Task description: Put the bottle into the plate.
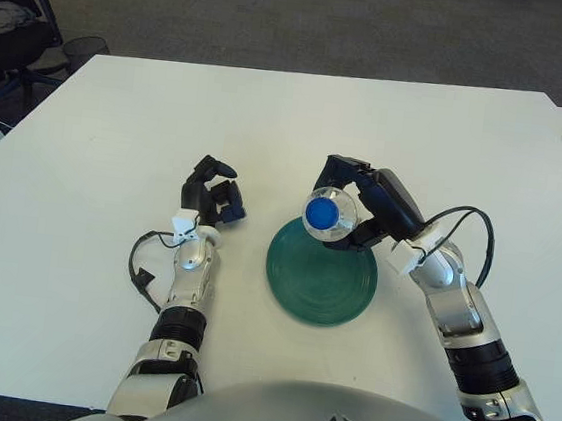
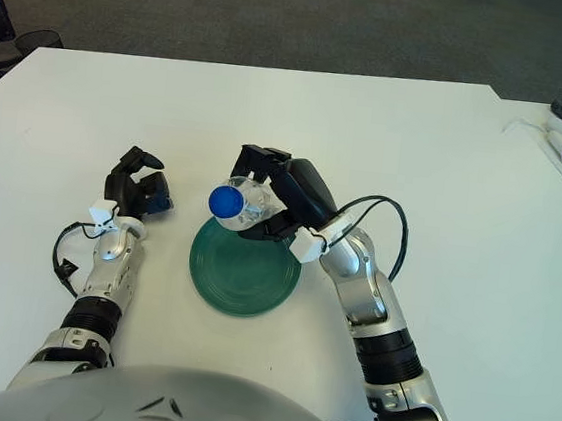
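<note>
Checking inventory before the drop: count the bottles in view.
1. The bottle is held in the right hand over the far edge of the plate. Left hand idles left of the plate.

We see a clear plastic bottle [image 1: 333, 214] with bright blue cap above a dark green round plate [image 1: 321, 275] on a white table [image 1: 109, 122].

Clear bottle [image 1: 329, 214] with blue cap, tilted above far rim of green plate [image 1: 320, 275]

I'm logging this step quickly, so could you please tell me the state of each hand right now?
Left hand: curled, holding nothing, left of the plate.
Right hand: closed on the bottle, above the plate's far edge.
</note>
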Controlling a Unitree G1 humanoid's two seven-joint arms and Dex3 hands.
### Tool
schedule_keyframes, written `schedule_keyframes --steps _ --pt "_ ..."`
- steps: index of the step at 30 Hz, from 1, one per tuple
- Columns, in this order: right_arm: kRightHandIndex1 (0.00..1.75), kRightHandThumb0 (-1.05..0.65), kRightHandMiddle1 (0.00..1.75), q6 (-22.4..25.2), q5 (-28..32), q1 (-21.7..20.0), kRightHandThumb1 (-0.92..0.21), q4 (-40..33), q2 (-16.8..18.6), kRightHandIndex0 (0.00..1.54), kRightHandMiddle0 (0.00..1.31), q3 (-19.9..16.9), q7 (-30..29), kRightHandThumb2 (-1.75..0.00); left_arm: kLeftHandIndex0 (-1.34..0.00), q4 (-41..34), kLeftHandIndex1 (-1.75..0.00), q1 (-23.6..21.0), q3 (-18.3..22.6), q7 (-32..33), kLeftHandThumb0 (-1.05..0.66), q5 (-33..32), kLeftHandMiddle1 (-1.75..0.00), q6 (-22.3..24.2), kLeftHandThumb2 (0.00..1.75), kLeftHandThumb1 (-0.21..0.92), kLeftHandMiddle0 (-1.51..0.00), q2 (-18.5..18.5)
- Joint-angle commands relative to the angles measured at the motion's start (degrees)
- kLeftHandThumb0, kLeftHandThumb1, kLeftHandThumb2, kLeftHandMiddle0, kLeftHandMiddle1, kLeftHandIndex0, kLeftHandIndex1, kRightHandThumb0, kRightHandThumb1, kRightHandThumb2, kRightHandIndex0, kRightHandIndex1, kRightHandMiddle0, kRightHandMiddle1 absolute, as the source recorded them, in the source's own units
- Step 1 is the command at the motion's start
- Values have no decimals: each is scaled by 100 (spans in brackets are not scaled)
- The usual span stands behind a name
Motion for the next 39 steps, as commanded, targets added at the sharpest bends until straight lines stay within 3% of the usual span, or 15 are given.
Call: schedule_keyframes --steps 1,16,20,24,29,39 --pt "175 -8 175 92 -75 -45 -35 -13 -92 108 88 -14 90 -128 -78 -12 -175 -98 8 -79 -56 -72 -175 35 156 11 -127 35" --pt "175 -8 175 364 -447 -86 -32 -193 -346 110 90 66 403 -131 -79 -15 -175 -116 10 42 -57 38 -175 38 158 10 -128 48" --pt "175 -8 175 182 -782 -122 -29 -160 -441 115 94 89 237 -133 -79 -31 -175 -118 21 90 -57 66 -175 83 159 9 -128 38" --pt "175 -8 175 -495 -1502 -322 -24 107 -618 120 99 162 -407 -137 -80 -60 -175 -118 14 204 -57 150 -175 139 159 9 -128 40" --pt "175 -9 175 -1012 -1988 -466 -20 403 -707 123 102 254 -986 -140 -80 -88 -175 -113 1 271 -57 184 -175 174 159 9 -128 36" --pt "175 -10 175 -1518 -2745 -533 -20 644 -897 124 104 398 -1753 -140 -80 -153 -175 -93 -2 274 -57 164 -175 271 159 9 -128 30"
